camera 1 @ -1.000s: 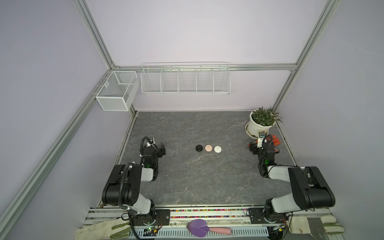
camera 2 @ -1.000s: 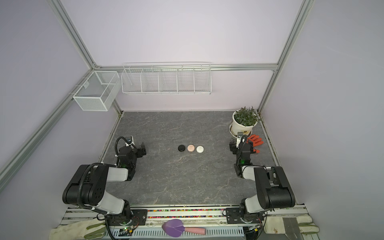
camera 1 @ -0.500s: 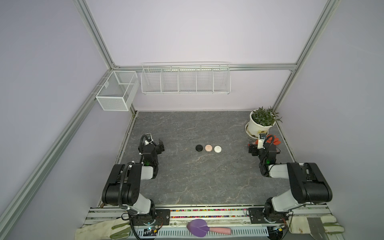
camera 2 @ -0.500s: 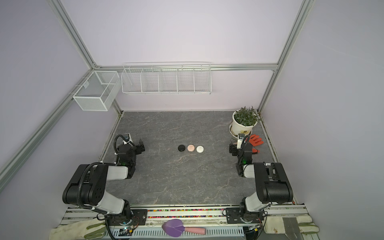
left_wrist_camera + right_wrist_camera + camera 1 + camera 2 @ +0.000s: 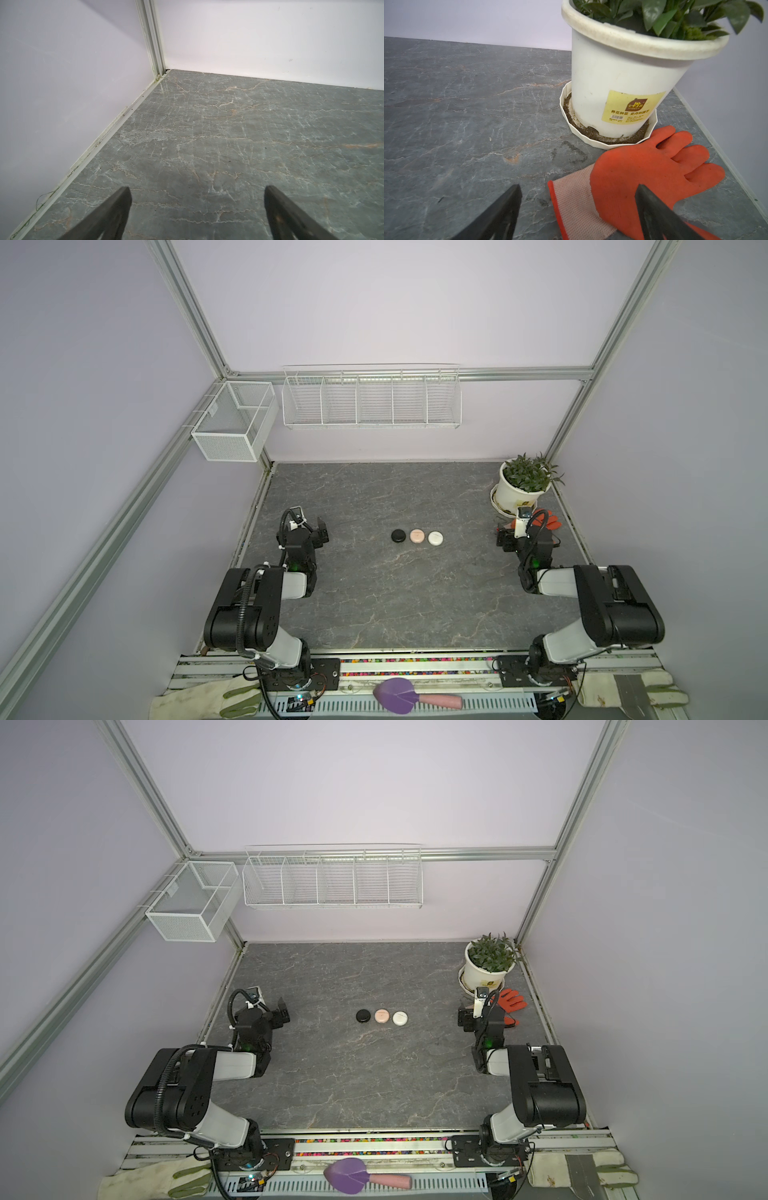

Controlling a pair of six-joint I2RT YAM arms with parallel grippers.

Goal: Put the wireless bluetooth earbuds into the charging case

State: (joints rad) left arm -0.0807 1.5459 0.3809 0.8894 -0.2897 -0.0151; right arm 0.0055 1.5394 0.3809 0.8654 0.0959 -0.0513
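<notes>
Charging cases (image 5: 416, 536) lined up mid-frame, likely for easy reach.
Left gripper (image 5: 197, 193) and right gripper (image 5: 578, 189) are held wide, empty.

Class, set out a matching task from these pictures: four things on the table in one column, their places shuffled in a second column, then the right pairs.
Things
1. black case
2. pink case
3. white case
4. orange glove

Places
a. middle of the row of three
b. next to the plant pot
c. left end of the row in both top views
d. right end of the row in both top views

Pairs: 1-c, 2-a, 3-d, 4-b
</notes>
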